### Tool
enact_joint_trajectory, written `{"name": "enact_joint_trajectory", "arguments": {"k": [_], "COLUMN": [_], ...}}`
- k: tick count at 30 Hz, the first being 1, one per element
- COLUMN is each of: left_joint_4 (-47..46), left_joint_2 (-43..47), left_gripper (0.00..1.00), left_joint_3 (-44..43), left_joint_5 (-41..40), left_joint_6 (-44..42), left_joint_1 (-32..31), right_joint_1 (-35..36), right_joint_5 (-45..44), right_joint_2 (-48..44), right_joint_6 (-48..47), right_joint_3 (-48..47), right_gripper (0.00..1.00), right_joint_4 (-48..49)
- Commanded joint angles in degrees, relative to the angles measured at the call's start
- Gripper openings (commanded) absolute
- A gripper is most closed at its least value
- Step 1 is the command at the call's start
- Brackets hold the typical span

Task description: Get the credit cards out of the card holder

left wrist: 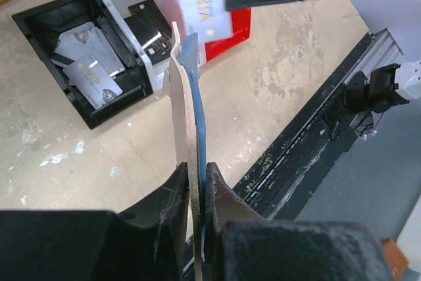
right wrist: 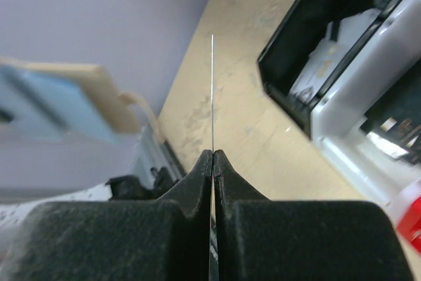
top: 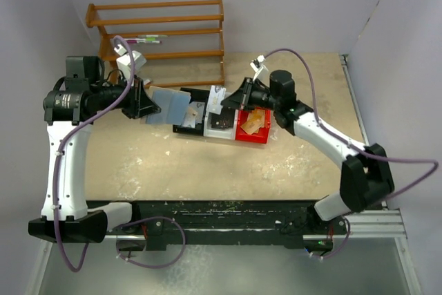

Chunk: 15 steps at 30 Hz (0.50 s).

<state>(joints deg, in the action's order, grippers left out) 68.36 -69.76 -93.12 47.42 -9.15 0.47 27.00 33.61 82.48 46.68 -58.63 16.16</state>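
Note:
My left gripper (top: 146, 106) is shut on the open card holder (top: 170, 106), tan outside with bluish sleeves, and holds it above the table left of the bins. In the left wrist view the holder (left wrist: 187, 97) stands edge-on between my fingers (left wrist: 170, 195). My right gripper (top: 233, 99) is shut on a pale credit card (top: 216, 99) above the bins; it also shows in the left wrist view (left wrist: 204, 14). In the right wrist view the card is a thin edge-on line (right wrist: 212, 90) rising from the shut gripper (right wrist: 213, 157). Other cards (left wrist: 89, 64) lie in the black bin (left wrist: 39, 21).
A row of three bins sits mid-table: black (top: 188, 129), white (top: 219, 132) holding a flat black item (left wrist: 151, 24), red (top: 250, 136) holding an orange object (top: 253, 121). A wooden rack (top: 162, 39) stands at the back. The table's front rail (left wrist: 316, 123) is near.

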Motion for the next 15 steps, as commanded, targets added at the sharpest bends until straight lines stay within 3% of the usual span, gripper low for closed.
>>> {"name": "enact_joint_trajectory", "arguments": {"k": [1, 8, 15], "left_joint_4": [0.82, 4.84, 6.89], "left_joint_2": [1.99, 3.06, 3.31], "left_gripper": [0.00, 0.00, 0.00], "left_joint_3": [-4.05, -5.71, -6.09], "left_joint_5": [0.56, 5.36, 9.39], "left_joint_6": [-2.83, -5.28, -6.99], "left_joint_1": [0.06, 0.06, 0.09], "right_joint_1": [0.72, 4.68, 8.08], "right_joint_5": [-5.28, -10.27, -16.17], "right_joint_2": [8.30, 24.75, 33.18], "right_joint_6": [-3.98, -2.58, 1.26], "right_joint_3": [-8.60, -23.05, -30.46], "right_gripper": [0.00, 0.00, 0.00], "right_joint_4": [-1.58, -5.73, -7.65]}}
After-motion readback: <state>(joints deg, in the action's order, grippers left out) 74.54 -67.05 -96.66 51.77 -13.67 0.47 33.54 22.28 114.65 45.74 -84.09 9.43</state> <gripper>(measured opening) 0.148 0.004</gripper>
